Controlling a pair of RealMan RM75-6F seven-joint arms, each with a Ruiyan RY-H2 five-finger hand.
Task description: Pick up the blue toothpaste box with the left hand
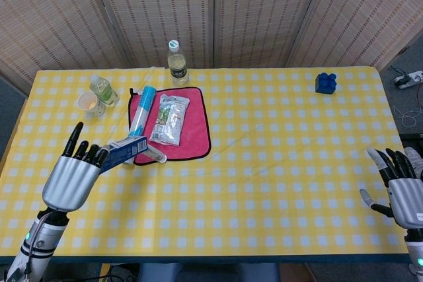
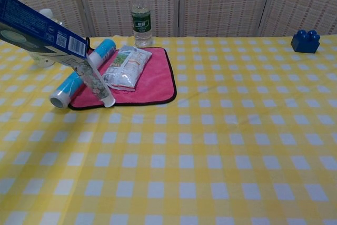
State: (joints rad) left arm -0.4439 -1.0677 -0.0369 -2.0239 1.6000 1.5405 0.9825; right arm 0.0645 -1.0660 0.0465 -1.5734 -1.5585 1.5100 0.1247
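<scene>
Left hand (image 1: 69, 179) grips the blue toothpaste box (image 1: 123, 152) off the table, box sticking out right of its fingers. Right hand (image 1: 404, 189) spread wide, holding nothing.

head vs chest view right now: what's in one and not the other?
Only the head view shows both robot hands: the left robot hand holding the blue toothpaste box, the right robot hand open at the table's right edge, plus a small paper cup.

Only the chest view shows the box's barcode end up close.

Both show the blue toothpaste box, pink cloth mat, silver foil packet, light-blue roll, tall clear plastic bottle, blue toy brick and yellow checked tablecloth.
</scene>
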